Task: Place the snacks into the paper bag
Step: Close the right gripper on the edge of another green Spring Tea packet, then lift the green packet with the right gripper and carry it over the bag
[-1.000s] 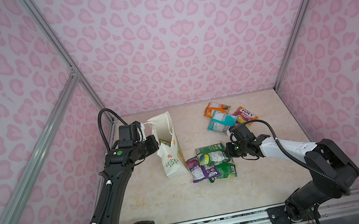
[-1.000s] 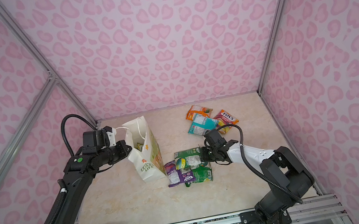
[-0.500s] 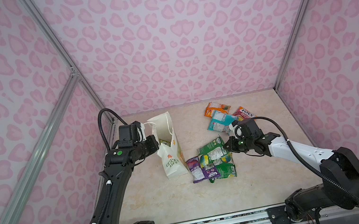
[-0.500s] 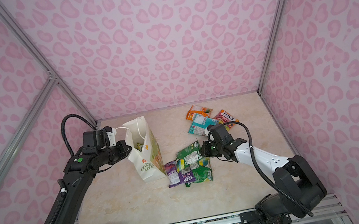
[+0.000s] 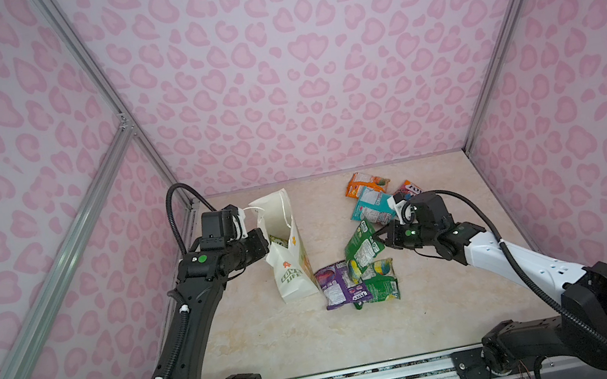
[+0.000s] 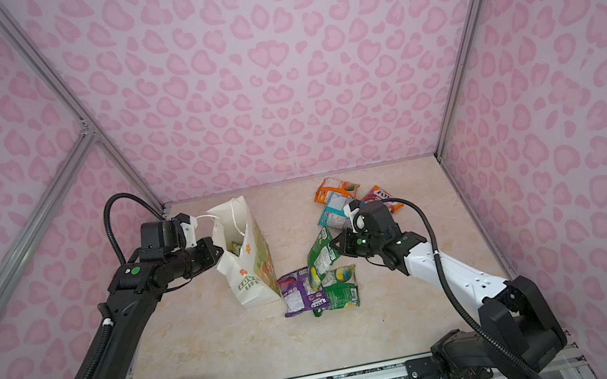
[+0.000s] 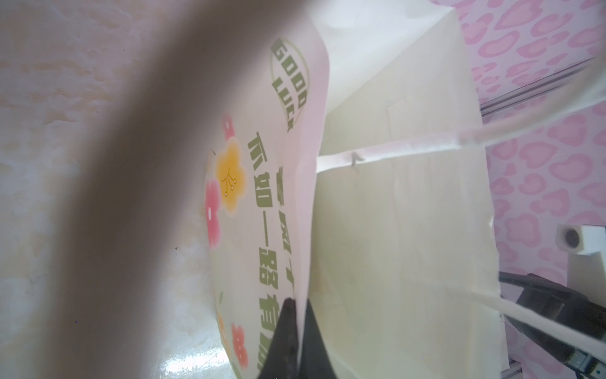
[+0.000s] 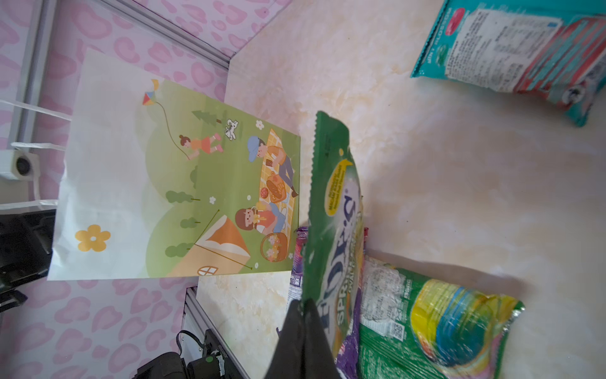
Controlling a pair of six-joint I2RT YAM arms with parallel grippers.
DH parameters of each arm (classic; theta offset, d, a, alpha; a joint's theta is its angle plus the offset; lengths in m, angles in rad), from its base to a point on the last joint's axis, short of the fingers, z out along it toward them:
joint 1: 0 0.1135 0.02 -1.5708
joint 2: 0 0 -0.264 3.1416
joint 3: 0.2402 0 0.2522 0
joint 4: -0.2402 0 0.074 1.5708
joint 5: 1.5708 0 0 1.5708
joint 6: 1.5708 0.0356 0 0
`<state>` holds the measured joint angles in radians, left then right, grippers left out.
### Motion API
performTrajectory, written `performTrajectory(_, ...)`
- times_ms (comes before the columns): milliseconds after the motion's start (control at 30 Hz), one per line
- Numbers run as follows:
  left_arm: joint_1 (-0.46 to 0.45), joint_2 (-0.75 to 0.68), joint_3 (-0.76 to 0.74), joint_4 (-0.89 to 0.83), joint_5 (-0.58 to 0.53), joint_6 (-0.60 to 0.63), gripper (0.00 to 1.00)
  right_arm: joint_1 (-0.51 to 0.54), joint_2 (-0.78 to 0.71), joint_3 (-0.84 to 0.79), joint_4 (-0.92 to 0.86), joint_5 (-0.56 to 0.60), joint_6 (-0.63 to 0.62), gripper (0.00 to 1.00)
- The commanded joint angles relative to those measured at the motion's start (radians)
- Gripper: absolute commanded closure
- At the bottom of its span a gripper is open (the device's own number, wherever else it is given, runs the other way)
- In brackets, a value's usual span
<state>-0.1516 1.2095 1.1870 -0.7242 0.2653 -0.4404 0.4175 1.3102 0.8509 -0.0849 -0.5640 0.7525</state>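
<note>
Snacks (image 5: 359, 286) lie in a small pile in the middle of the table (image 5: 278, 342), just right of the paper bag (image 5: 292, 281). More packets (image 5: 372, 203) lie farther back. The right gripper (image 5: 383, 236) pinches a green packet (image 5: 362, 245), tilted up over the pile. The left gripper (image 5: 266, 247) pinches the bag's left edge.

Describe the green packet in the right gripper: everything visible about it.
The green packet is glossy, crinkly plastic with a saw-toothed seam, a white panel with large lettering and a yellow oval label. The right gripper pinches one edge with its jaws shut, so the packet stands tilted, raised over the purple packet and a second green packet in the pile. Whether its low end touches them is unclear. It is apart from the paper bag, on that bag's right in both top views.
</note>
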Motion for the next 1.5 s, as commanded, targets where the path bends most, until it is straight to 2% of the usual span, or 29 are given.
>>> performTrajectory(0,-0.002,0.001,-0.001,-0.021,0.002,0.014,0.96,-0.003,-0.006,0.007,0.048,-0.02,0.015,1.0)
performTrajectory(767,-0.005,0.005,-0.001,-0.021,0.006,0.016,0.96,-0.014,-0.016,0.067,0.221,-0.085,0.097,1.0)
performTrajectory(1100,-0.005,0.004,-0.001,-0.021,0.003,0.017,0.96,0.0,-0.002,0.165,0.276,-0.093,0.135,1.0)
performTrajectory(1467,-0.005,0.005,-0.001,-0.023,0.004,0.018,0.96,0.085,0.084,0.476,0.246,-0.03,0.135,1.0)
